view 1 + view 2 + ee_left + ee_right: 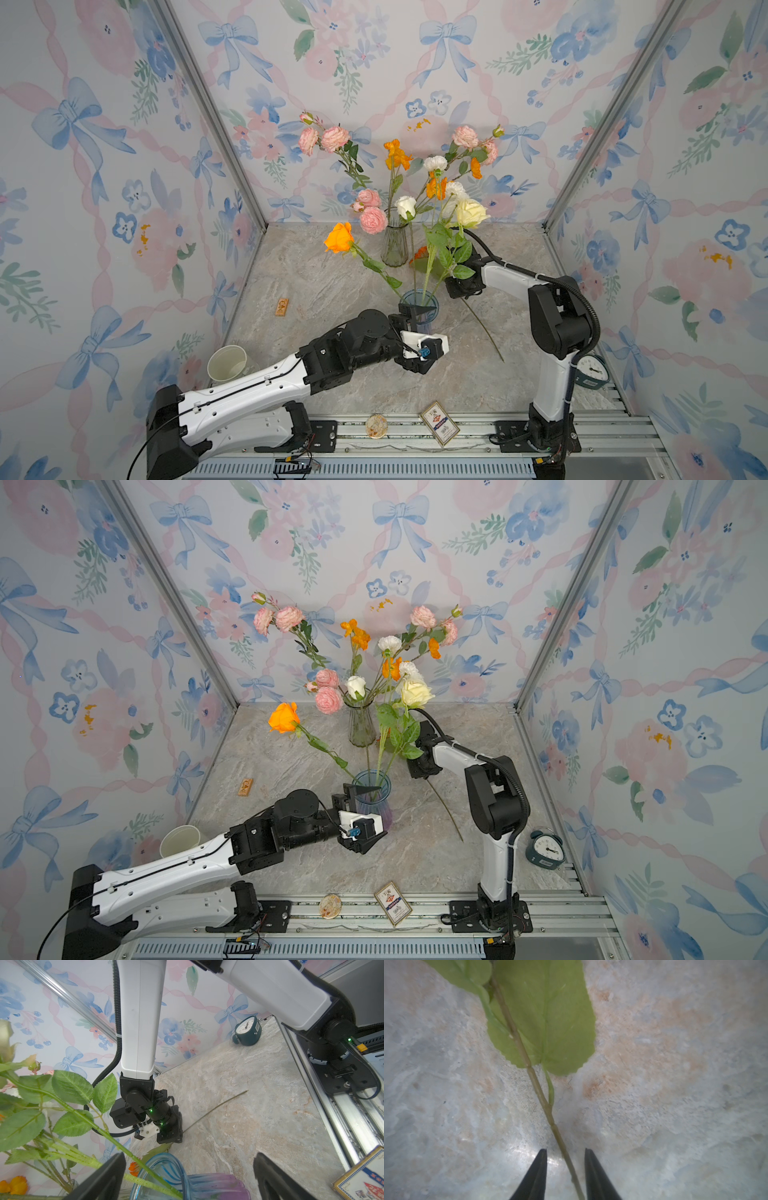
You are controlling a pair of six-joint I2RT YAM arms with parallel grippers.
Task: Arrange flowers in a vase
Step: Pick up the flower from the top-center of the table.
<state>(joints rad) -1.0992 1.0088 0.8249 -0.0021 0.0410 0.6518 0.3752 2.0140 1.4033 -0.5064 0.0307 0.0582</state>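
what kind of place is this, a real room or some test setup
Probably a staged robot test booth: wallpaper panels held in aluminium framing, a marble-look tabletop, and two arms bolted to a metal rail.

A white paper cup (226, 363) sits at the left edge of the marbled stone desk (469, 386), a small orange-brown tag (281, 306) farther back. A teal alarm clock (592, 371) stands at the front right corner. A round tan disc (376, 425) and a printed card box (439, 423) lie along the front edge.

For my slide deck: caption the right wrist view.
Right gripper fingers straddle a leafy flower stem over the marble tabletop.
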